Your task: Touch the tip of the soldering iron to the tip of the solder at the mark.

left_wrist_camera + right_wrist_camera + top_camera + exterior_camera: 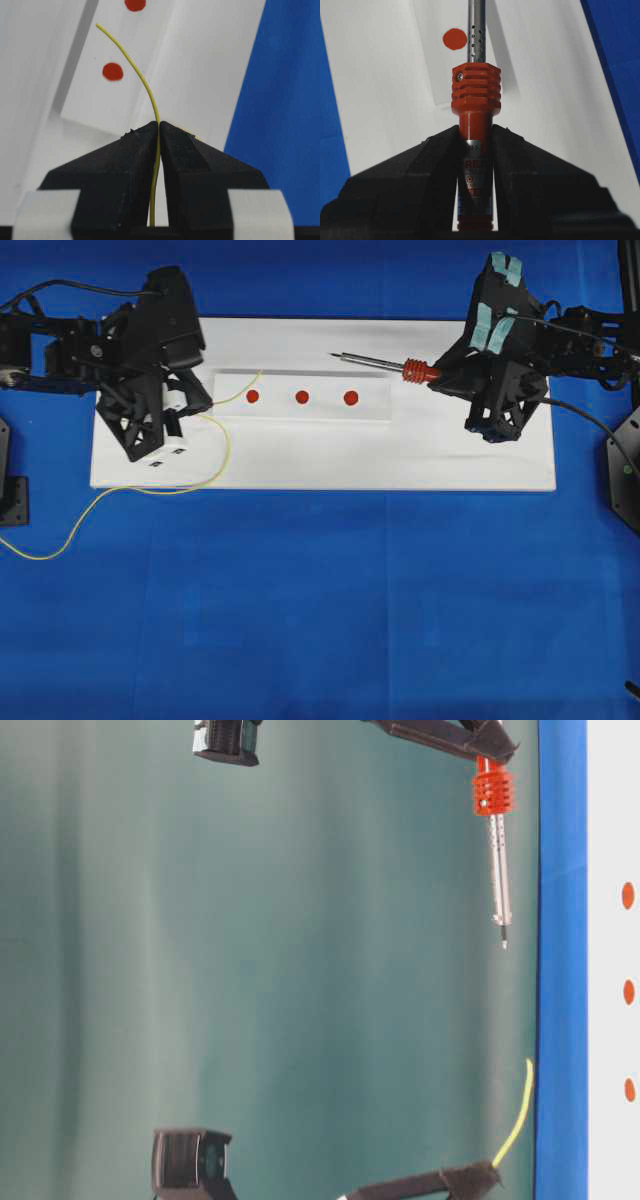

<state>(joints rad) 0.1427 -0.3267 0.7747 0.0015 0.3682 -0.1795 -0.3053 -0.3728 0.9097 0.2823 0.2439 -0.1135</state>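
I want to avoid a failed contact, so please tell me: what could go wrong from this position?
1. The solder is thin and bends away from the left hand, so its tip may flex or slip aside when touched.
2. The soldering iron tip hangs well apart from the solder tip; with three red marks on the white strip, the tips could meet at the wrong one.
3. The right hand holds only the handle's rear, so the long shaft might tilt.

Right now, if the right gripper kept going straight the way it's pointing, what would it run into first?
Probably nothing soon. The right gripper holds the soldering iron, which points left along the far edge of the raised white strip. The table-level view shows its tip in the air, well short of the solder. Depth is uncertain.
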